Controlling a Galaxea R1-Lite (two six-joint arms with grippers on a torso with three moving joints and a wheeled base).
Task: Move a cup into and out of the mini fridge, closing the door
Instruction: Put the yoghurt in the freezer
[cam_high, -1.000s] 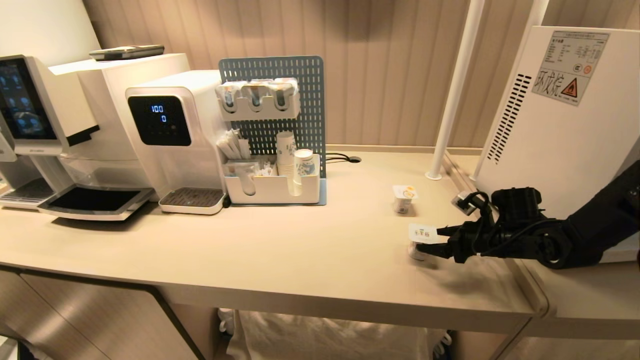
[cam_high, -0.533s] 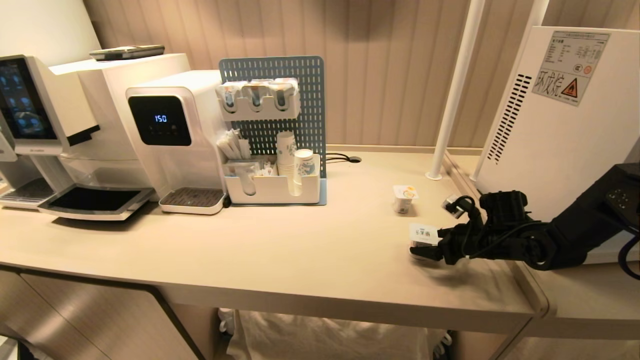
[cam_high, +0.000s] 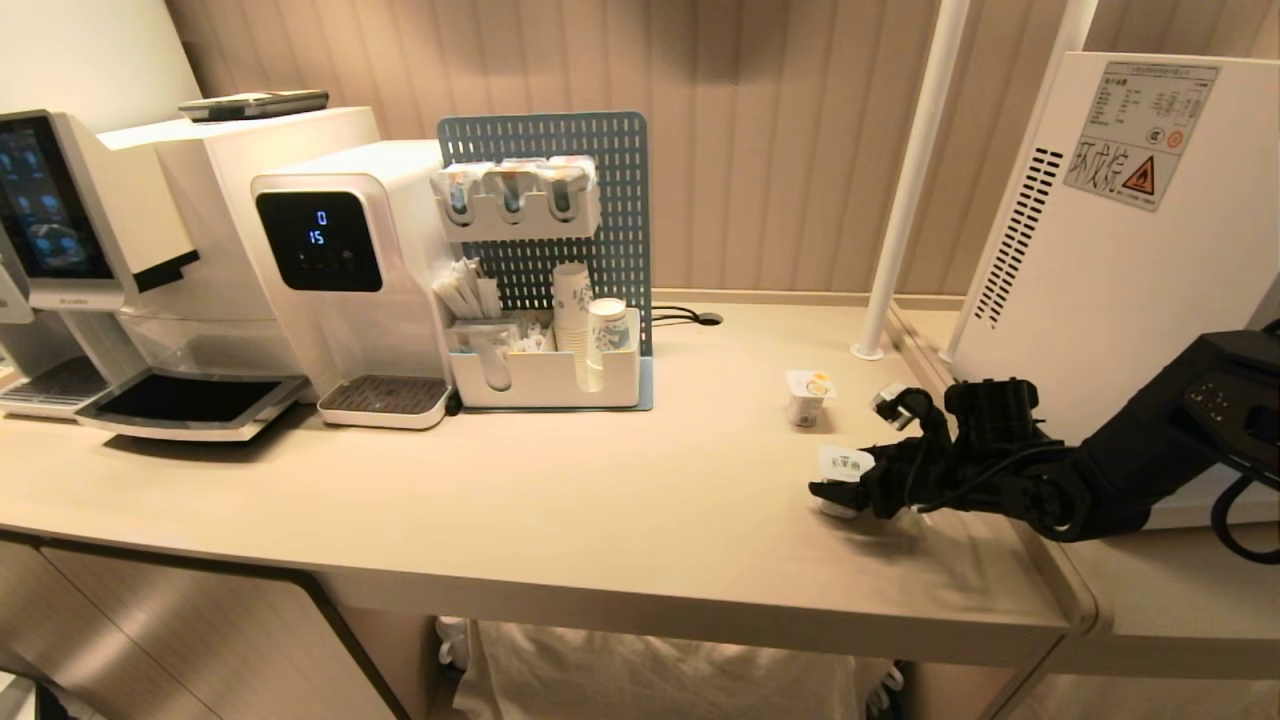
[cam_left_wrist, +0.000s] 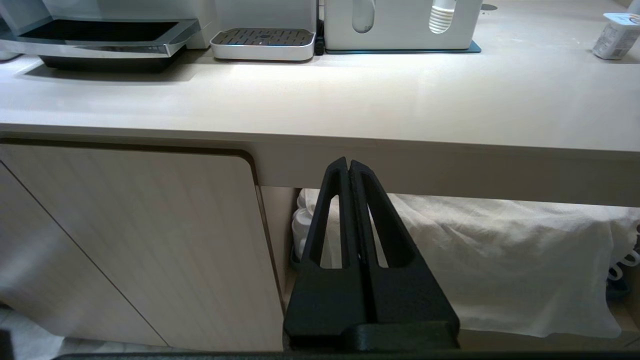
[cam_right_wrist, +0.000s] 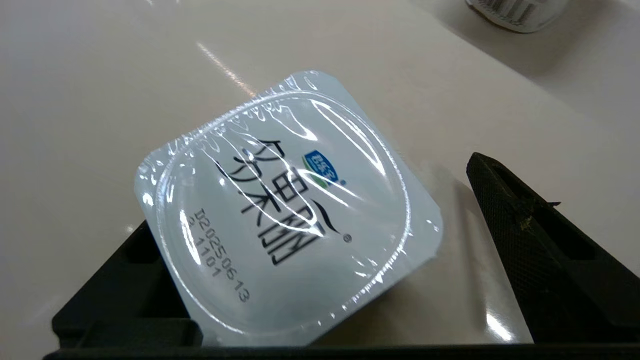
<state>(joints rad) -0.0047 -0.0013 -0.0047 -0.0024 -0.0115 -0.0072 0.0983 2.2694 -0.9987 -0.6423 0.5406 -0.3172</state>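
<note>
A small yogurt cup (cam_high: 843, 465) with a white foil lid stands upright on the beige counter (cam_high: 600, 500), near its right end. My right gripper (cam_high: 838, 483) reaches in low from the right and is open, one finger on each side of this cup (cam_right_wrist: 285, 210). In the right wrist view one finger (cam_right_wrist: 520, 235) stands clear of the lid, and the lid covers the other finger's tip. The white mini fridge (cam_high: 1130, 260) stands at the far right, showing its vented side and warning sticker. Its door is out of view. My left gripper (cam_left_wrist: 348, 162) hangs shut and parked below the counter's front edge.
A second cup (cam_high: 808, 395) stands just behind the first. A white pole (cam_high: 905, 190) rises beside the fridge. A white organizer with paper cups (cam_high: 545, 370), a water machine (cam_high: 340, 270) and a coffee machine (cam_high: 90, 230) line the counter's left half.
My right arm has pushed slightly leftward along the counter, and its open fingers still straddle the front cup. The cup has not moved.
</note>
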